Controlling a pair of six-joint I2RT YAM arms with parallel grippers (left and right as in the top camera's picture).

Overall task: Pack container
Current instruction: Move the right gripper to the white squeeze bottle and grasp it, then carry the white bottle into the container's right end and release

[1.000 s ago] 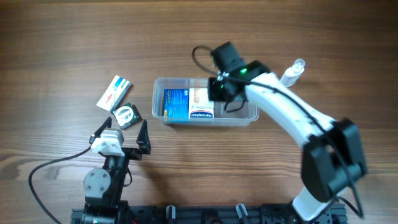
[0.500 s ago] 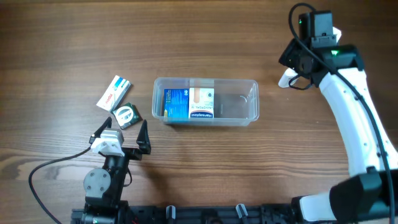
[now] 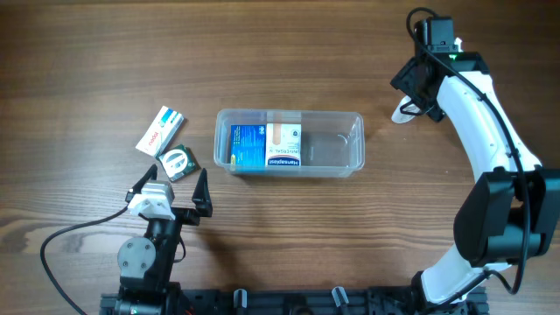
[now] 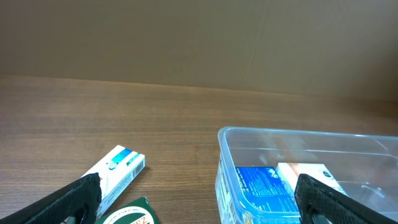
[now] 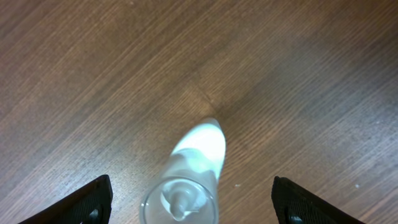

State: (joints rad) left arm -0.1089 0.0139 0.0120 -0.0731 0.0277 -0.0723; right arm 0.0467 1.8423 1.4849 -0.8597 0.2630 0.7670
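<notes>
- Overhead view: brown wood-grain table (image 3: 87,52), all items on it.
- Clear rectangular plastic tub w/ rounded corners, the container (image 3: 337,144), sits mid-table, long side running left-right. Left wrist view shows its near corner and wall (image 4: 298,140) ahead and to the right.
- Packed so far, 2 items: blue rectangular carton (image 3: 248,144) and white carton w/ peach panel (image 3: 283,144), side by side in the tub's left half. Right half is bare.
- Outstanding, 3 items (assessed): white flat carton w/ red lettering and blue stripe (image 3: 161,130), dark green small carton w/ round white mark (image 3: 178,162), touching or nearly so, well left of the tub; small white plastic bottle w/ clear cap (image 3: 402,112) over nozzle just right of the tub.
- Est. progress: under half. The bottle looks like the item in hand.
- Right arm: reached to the far right of the table, wrist bent down over the bottle. Right gripper (image 3: 418,92) has its jaws spread wide. Wrist view shows the gripper (image 5: 189,202) straddling the bottle (image 5: 196,155), w/ clear gaps both sides and no contact seen. Cannot tell if the bottle is upright or lying.
- Left arm: folded low at the near edge, pointing toward the two loose cartons. Left gripper (image 3: 172,194) has its jaws wide apart, nothing between them, short of both cartons.
</notes>
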